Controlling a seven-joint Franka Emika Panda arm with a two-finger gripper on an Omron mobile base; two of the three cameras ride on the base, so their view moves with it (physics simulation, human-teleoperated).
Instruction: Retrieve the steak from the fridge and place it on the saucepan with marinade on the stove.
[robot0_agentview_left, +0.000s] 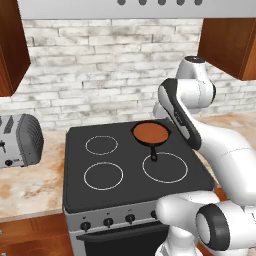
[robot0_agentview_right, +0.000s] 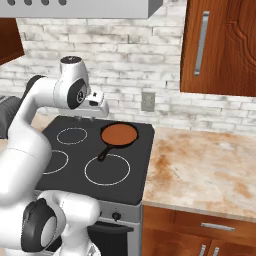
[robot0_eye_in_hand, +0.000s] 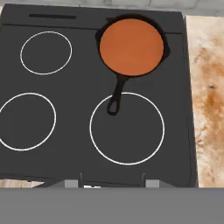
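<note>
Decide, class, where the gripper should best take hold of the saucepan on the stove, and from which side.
Probably the short handle of the saucepan, from above: it lies flat and bare, pointing toward the stove's front, slim enough for two fingers, away from the marinade.

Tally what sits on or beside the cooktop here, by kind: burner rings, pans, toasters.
Burner rings on the stove: 4
Pans: 1, the saucepan with marinade
Toasters: 1, the toaster on the left counter
Total: 6
</note>
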